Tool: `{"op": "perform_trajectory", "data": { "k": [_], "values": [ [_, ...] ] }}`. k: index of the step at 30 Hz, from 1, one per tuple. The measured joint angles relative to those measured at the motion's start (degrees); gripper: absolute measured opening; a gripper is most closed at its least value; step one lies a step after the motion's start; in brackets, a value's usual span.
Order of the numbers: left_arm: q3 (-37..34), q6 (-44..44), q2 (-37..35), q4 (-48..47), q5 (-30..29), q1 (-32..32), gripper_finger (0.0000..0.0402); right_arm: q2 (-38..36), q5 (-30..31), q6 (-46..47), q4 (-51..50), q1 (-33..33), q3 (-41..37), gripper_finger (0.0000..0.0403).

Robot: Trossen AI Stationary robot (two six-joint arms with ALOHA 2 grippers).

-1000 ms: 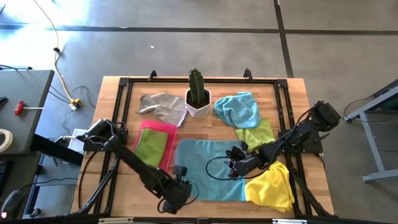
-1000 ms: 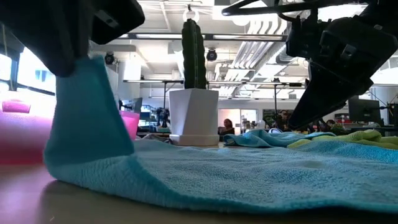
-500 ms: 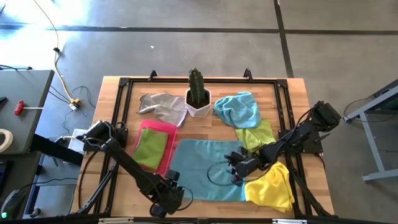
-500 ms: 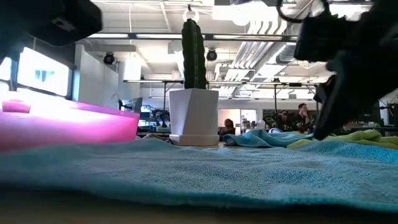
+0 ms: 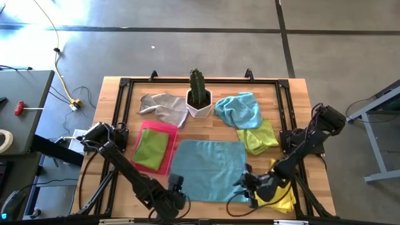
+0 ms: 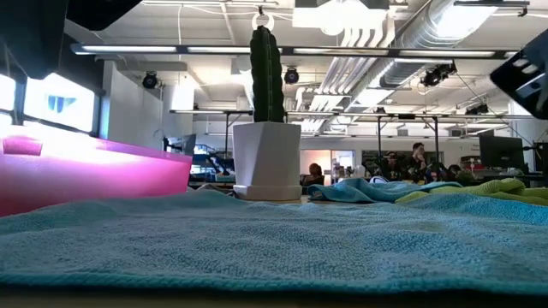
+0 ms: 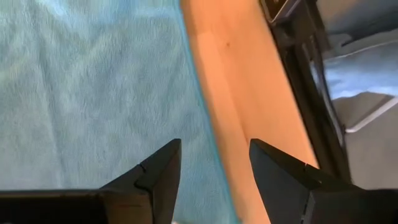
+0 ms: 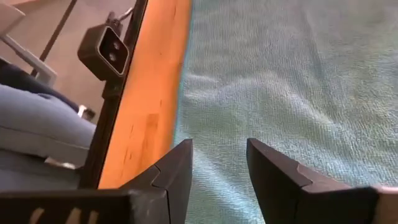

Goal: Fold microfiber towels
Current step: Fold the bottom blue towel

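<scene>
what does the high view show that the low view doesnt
Only the high view shows both arms whole, with the left pincer and right pincer open at the spread teal towel's near corners. It also shows the grey towel, the yellow towel and the green towel lying in the pink tray.

Only the low view shows the room behind, with ceiling pipes and distant people.

Both show the teal towel lying flat, the cactus in its white pot, the pink tray, the light blue towel and the lime towel.
</scene>
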Motion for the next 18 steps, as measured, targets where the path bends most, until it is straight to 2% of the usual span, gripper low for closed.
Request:
{"op": "perform_trajectory", "data": {
  "k": [6, 10, 13, 18],
  "values": [
    [0.1, -3.4, 0.5, 1.9, -1.8, -0.1, 0.0181, 5.6, -0.6, 2.2, 6.5, 2.3, 0.8, 0.0144],
    [0.1, -3.5, 2.4, 2.5, -2.2, -0.4, 0.0181, 10.7, -1.5, 1.6, 2.8, 3.0, 5.9, 0.0144],
    [0.1, -2.8, 4.1, 2.4, -2.2, -0.8, 0.0181, 13.4, -2.8, 1.1, -4.1, 3.3, 11.2, 0.0144],
    [0.0, -3.4, 6.1, 1.2, -2.4, -1.4, 0.0181, 18.5, -6.1, 2.2, -22.8, 3.6, 21.6, 0.0144]
  ]
}}
